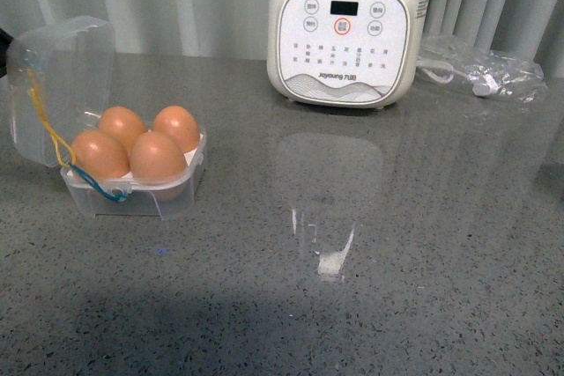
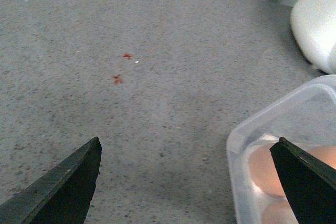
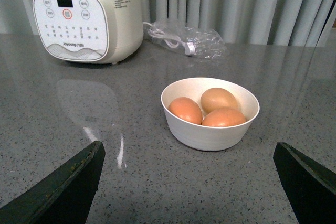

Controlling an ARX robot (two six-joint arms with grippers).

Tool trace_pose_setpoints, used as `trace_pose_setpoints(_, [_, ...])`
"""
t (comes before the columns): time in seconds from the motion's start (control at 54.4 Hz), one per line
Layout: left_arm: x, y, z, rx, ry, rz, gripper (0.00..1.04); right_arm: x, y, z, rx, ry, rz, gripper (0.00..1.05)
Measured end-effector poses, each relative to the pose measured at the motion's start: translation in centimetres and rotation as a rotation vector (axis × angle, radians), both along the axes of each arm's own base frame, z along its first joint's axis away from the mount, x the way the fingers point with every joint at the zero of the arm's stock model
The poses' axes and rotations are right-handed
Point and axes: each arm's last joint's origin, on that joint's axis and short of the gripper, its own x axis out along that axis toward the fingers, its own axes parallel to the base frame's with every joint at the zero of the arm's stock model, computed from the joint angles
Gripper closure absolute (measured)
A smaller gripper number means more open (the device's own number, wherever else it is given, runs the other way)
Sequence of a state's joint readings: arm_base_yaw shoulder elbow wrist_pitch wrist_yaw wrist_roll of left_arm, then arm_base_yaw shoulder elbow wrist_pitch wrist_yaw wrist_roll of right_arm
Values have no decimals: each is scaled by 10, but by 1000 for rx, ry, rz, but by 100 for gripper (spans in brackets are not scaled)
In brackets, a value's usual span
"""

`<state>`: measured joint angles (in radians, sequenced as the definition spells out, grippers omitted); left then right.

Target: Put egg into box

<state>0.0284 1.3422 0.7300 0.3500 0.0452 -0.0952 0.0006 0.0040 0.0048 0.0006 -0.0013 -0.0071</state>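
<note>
The grey counter carries a white appliance at the back. At the left the box stands open with all four cells filled. The egg sits in a near cell (it looks just like its neighbours). A white bowl holds three more eggs. The left gripper and right gripper gape wide, both empty.
</note>
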Motion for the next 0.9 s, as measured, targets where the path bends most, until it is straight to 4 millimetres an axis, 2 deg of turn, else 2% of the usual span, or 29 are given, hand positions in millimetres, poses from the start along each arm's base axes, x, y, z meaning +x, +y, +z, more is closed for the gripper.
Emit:
trace_pose_setpoints(0.294, [-8, -39, 7, -6, 0, -132, 7, 0, 0, 0, 0, 0, 0, 7])
trace_pose_setpoints(0.441, [-15, -52, 10, -5, 5, -195, 7, 0, 0, 0, 0, 0, 0, 7])
trace_pose_setpoints(0.644, [-27, -58, 19, 17, 6, -246, 7, 0, 0, 0, 0, 0, 0, 7])
trace_pose_setpoints(0.901, [-38, -52, 31, 57, -9, -229, 7, 0, 0, 0, 0, 0, 0, 7])
